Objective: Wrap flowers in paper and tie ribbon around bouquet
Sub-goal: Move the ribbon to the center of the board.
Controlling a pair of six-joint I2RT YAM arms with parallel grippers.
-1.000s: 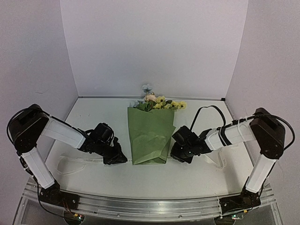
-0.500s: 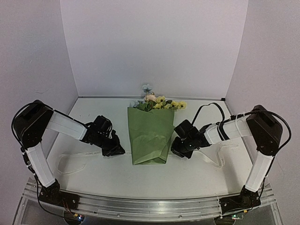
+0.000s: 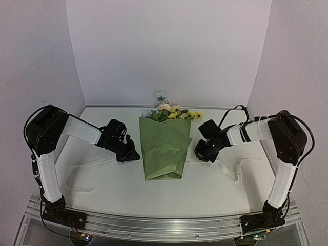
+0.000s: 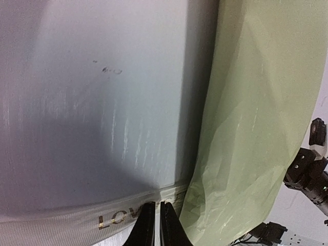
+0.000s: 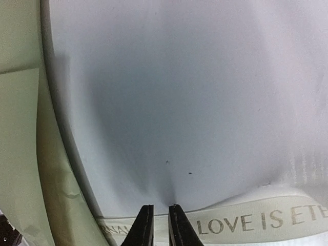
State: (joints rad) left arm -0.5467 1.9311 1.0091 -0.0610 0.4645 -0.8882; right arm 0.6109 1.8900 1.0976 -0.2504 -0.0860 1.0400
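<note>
On the table (image 3: 154, 197), the ribbon (image 3: 97, 162) is running crosswise under the bouquet (image 3: 163, 148). The left gripper (image 3: 134, 155) is pinching it just beside the bouquet. The right gripper (image 3: 200, 155), fingers a slit apart, is sitting at the ribbon opposite; I cannot tell whether it is gripping. The flowers (image 3: 177, 111) are poking out the far end.

Olive-wrapped bouquet (image 3: 164, 148) lying flat, flowers (image 3: 177, 113) at far end; cream lettered ribbon (image 3: 100, 162) crosswise beneath.
</note>
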